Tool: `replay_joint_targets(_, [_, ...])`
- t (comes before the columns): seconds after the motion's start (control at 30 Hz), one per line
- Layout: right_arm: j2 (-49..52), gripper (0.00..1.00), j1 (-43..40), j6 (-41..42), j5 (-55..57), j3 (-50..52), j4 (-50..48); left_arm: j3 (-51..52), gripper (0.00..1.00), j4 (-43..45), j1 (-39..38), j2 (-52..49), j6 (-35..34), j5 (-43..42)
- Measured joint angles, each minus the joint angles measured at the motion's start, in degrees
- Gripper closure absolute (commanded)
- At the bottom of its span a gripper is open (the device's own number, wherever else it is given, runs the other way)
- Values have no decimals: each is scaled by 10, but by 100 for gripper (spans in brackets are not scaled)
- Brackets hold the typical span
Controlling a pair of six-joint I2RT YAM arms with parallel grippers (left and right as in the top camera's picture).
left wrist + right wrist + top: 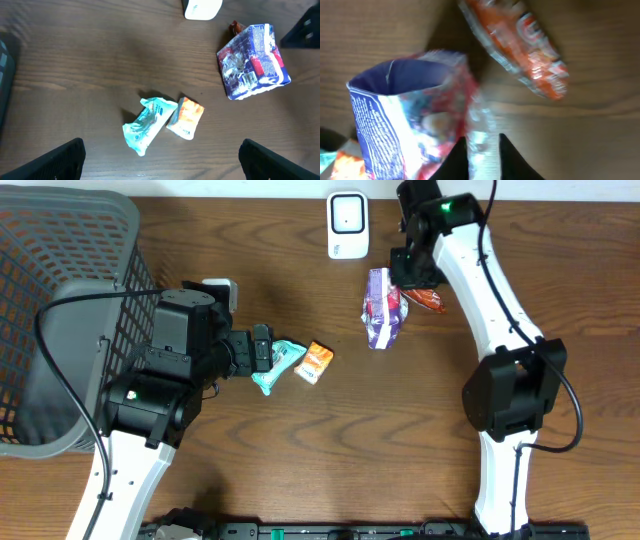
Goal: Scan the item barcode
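Note:
A purple and red snack bag hangs right of centre, below the white barcode scanner at the table's far edge. My right gripper is raised above the table at the bag's right side. In the right wrist view its fingers are pinched on the crinkled edge of that bag. An orange-red packet lies just beyond. My left gripper stands wide open, holding nothing, near a teal packet and a small orange packet.
A grey mesh basket fills the left side of the table. The teal packet and the orange packet lie side by side at the table's middle. Bare wood runs along the front.

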State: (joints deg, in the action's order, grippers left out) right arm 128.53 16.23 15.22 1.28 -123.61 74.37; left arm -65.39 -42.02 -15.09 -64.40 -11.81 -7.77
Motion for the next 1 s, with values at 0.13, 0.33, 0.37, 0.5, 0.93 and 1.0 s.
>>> replay_joint_targets(0.13, [0, 92, 13, -3, -45, 49, -42, 0, 2, 0, 0, 0, 0, 0])
replay_joint_targets(0.33, [0, 80, 57, -4, -80, 55, -61, 0, 2, 0, 0, 0, 0, 0])
replay_joint_targets(0.37, [0, 77, 64, -4, -83, 53, -61, 0, 2, 0, 0, 0, 0, 0])
replay_joint_targets(0.5, [0, 43, 83, -6, -94, 43, -64, 0, 2, 0, 0, 0, 0, 0])
replay_joint_targets(0.93, [0, 1, 34, -8, -75, 40, -60, 0, 2, 0, 0, 0, 0, 0])
replay_joint_targets(1.0, [0, 1, 18, -8, -66, 40, -60, 0, 2, 0, 0, 0, 0, 0])
